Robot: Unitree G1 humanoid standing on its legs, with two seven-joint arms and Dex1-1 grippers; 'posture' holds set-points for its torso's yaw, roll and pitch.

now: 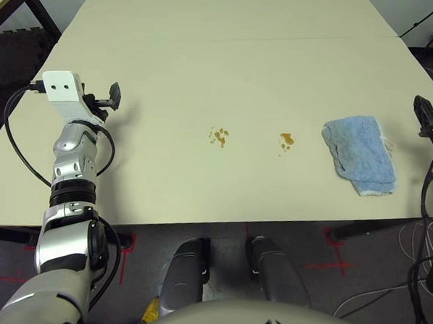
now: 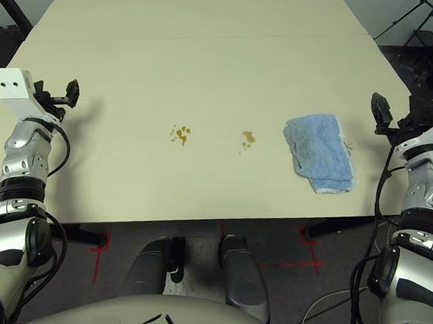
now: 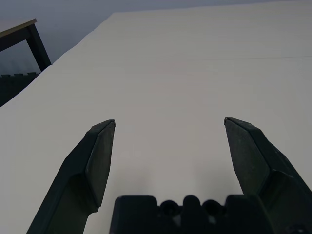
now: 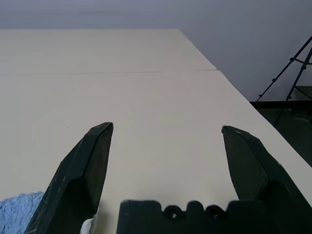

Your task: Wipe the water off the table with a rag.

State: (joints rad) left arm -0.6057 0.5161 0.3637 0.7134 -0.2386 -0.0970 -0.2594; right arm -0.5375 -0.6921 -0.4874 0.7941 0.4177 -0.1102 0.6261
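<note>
Centrally, I see the water (image 1: 219,137) as two droplet clusters on the table (image 1: 208,53), the second (image 1: 286,141) just beside the rag (image 1: 360,153). Left pincer (image 3: 169,124) and right pincer (image 4: 166,129) both gape wide, empty, at opposite table sides.

Dark floor (image 1: 356,267), red tape marks (image 1: 330,267)
</note>
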